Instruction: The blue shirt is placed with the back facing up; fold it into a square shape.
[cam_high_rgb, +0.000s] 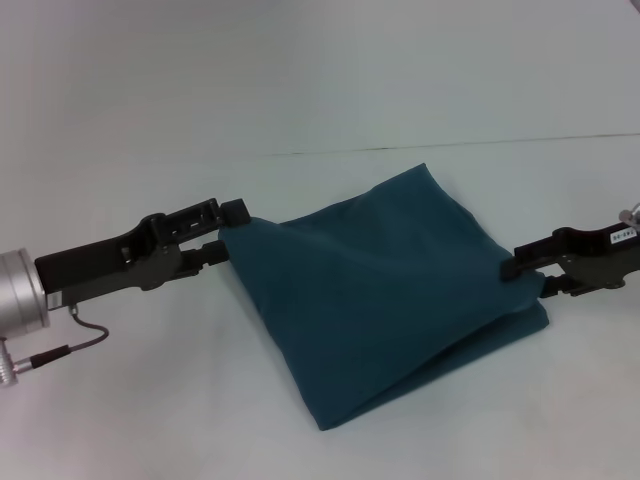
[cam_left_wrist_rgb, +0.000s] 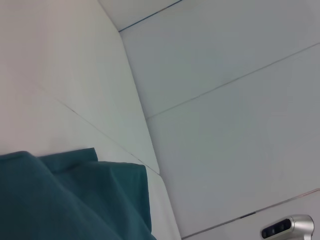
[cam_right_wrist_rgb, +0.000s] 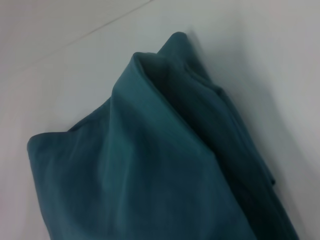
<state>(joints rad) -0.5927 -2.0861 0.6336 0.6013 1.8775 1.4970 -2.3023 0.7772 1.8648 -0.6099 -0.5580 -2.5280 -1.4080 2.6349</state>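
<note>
Pale tabletop (cam_high_rgb: 150, 420) underneath everything, plain, with a thin dark seam line running across the far side. Blue shirt (cam_high_rgb: 385, 290) lying on it near the centre of the head view, already folded down into a compact, roughly diamond-shaped bundle of several layers, plain teal cloth outward, no lettering visible. Near corner and lower edge resting on the tabletop; left and right corners loose between the two arms, with creases running across the top layer. Seen again in the right wrist view as a rumpled stack of layers (cam_right_wrist_rgb: 150, 165), and in the left wrist view as a folded edge (cam_left_wrist_rgb: 75, 200) against the tabletop. Left tool (cam_high_rgb: 232, 232) at the shirt's left corner, open at the cloth, fingers apart above the tabletop. Right tool (cam_high_rgb: 520, 272) at the shirt's right corner, likewise open at the fabric edge. Small silver camera-like device (cam_left_wrist_rgb: 290, 227) at the margin of the left wrist view.
</note>
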